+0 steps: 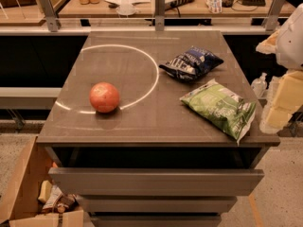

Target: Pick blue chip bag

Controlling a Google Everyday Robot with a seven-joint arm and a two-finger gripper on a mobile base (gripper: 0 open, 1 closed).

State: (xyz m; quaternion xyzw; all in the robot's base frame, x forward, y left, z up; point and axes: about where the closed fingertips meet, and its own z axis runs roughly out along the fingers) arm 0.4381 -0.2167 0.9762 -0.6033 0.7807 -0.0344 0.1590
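The blue chip bag (191, 63) is a small crinkled navy foil bag with white lettering. It lies on the grey table top (118, 70) at the back right. A larger light-green chip bag (218, 108) lies in front of it, near the table's right front corner. My gripper (282, 100) is at the right edge of the view, beside the table's right side. It is right of the green bag and well apart from the blue bag, holding nothing that shows.
An orange-red ball (104, 97) sits on the left front of the table, on a white circle line (142, 51). Drawers (156, 181) stand open below the front edge. A cardboard box (28, 193) is on the floor at the left. A rail and a cluttered desk (156, 4) are behind.
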